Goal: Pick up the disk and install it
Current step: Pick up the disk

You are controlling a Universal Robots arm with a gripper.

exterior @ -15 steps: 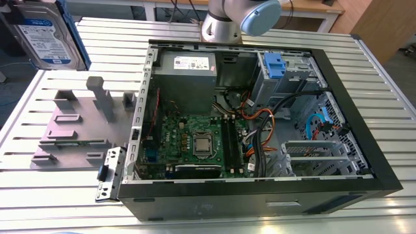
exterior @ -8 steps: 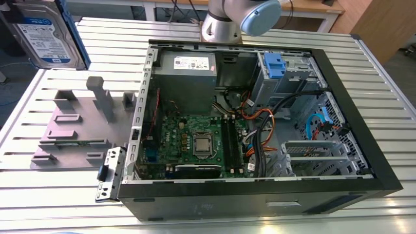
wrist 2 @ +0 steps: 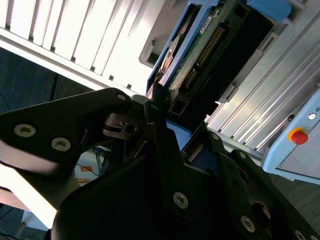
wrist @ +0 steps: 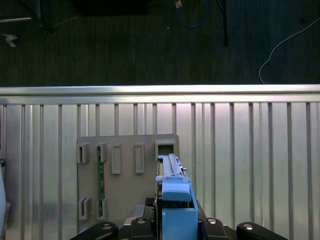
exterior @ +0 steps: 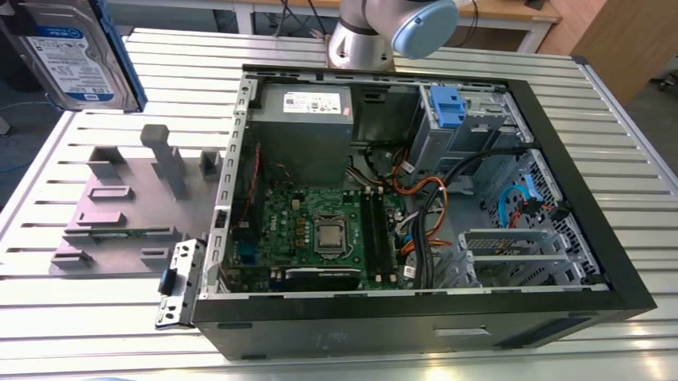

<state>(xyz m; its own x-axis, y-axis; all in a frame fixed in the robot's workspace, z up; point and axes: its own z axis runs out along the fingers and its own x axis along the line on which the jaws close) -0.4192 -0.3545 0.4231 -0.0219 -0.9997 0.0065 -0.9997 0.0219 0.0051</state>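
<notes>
**Disk lifted in the gripper, above the holder plate**

The flat silver metal hard drive with a blue-and-white label and blue plastic rails, the disk [exterior: 69,55], hangs at the upper corner of the exterior view's left, raised off the ribbed aluminium table [exterior: 106,333] and apart from the open black computer case [exterior: 424,317]; the label faces that camera. In the second wrist view the black gripper [wrist 2: 157,115] is clamped on the disk [wrist 2: 200,50], its fingers [wrist 2: 152,107] pressed against the drive's lower end; the edge with the connector pins faces back towards the palm. In the first wrist view the disk [wrist: 172,190] shows edge-on, blue rail uppermost, over the flat grey slotted holder plate [wrist: 127,185]; a narrow green circuit board [wrist: 100,172] stands in one of the plate's slots, beside the drive but not touching it. In the exterior view the same plate [exterior: 117,214] lies on the table just beside the case, on the exterior view's left; inside the case lie a green motherboard [exterior: 317,230], a grey metal box with a white sticker [exterior: 302,107] and a blue plastic bay latch [exterior: 445,107]; the silver arm [exterior: 382,32] rises behind the case.
</notes>
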